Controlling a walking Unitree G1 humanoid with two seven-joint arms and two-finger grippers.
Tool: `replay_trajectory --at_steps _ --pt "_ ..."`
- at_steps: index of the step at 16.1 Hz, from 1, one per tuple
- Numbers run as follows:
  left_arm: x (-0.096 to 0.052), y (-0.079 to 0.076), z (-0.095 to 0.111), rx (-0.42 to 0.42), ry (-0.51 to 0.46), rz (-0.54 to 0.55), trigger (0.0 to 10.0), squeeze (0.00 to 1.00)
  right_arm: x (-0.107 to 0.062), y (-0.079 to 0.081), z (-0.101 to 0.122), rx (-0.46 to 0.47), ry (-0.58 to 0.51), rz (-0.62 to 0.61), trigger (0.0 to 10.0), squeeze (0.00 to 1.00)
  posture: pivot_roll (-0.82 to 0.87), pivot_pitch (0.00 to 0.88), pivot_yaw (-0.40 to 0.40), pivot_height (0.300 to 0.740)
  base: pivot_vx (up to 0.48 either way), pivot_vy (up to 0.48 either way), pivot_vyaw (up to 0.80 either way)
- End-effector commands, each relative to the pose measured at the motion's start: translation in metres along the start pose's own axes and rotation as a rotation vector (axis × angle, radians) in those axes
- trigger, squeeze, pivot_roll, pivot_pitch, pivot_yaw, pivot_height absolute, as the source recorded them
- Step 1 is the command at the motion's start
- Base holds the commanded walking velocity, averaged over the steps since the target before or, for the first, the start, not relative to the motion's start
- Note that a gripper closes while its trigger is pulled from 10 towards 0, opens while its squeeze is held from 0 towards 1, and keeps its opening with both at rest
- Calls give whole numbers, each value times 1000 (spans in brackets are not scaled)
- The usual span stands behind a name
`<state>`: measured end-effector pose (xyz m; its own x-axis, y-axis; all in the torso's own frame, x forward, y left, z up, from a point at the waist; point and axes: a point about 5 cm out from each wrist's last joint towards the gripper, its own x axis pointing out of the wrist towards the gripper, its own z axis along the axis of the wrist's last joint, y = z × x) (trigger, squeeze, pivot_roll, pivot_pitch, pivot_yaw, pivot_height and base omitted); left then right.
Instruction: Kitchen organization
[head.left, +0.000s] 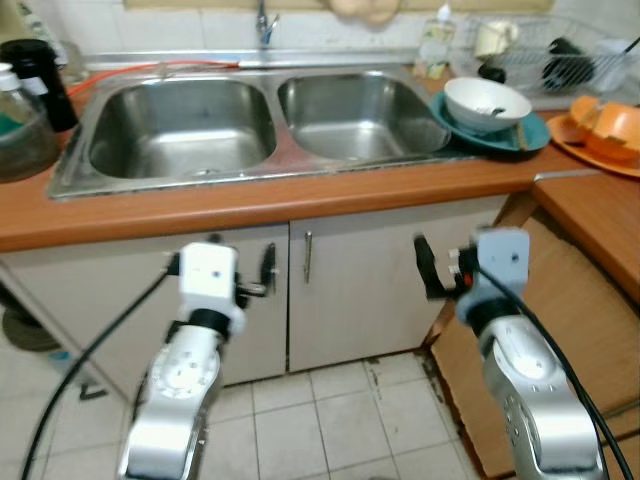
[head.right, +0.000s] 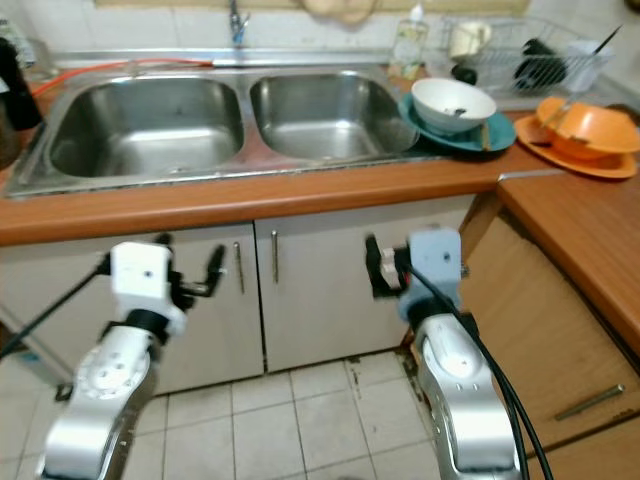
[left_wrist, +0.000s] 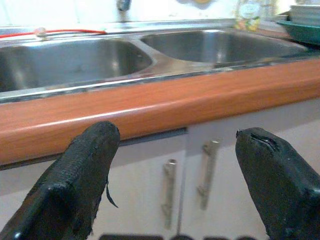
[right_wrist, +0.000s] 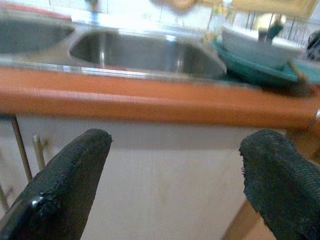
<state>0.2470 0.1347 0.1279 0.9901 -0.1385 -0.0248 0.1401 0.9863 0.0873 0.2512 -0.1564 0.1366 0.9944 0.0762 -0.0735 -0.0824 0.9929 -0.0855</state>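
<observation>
Evidently nothing is being carried yet: the left gripper (left_wrist: 175, 175) and right gripper (right_wrist: 175, 180) are being held agape and empty below the counter's (head.left: 300, 195) front edge, while the white bowl (head.left: 486, 103) on the teal plate (head.left: 530, 133) is waiting beside the sink's (head.left: 180, 130) right rim.

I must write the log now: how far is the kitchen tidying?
Done: the steel double sink holds no dishes. In hand: nothing; the left gripper and right gripper are open, below the counter. Left: the white bowl on the teal plate and the orange dishes.
</observation>
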Motion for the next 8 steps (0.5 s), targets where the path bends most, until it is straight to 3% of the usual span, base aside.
replay_trajectory --at_steps 1,5,8 --pt "1 1 0 37 8 5 10000 0 1 1 3 -12 -10 3 10000 1000 -67 0 -24 740 0 -480 0" --pt "3 4 -2 15 21 35 10000 0 0 2 2 -18 1 7 10000 1000 -70 0 -21 740 0 -480 0" --pt "1 6 -3 -14 24 69 10000 0 0 3 2 -30 6 8 10000 1000 -70 0 -23 740 0 0 0"
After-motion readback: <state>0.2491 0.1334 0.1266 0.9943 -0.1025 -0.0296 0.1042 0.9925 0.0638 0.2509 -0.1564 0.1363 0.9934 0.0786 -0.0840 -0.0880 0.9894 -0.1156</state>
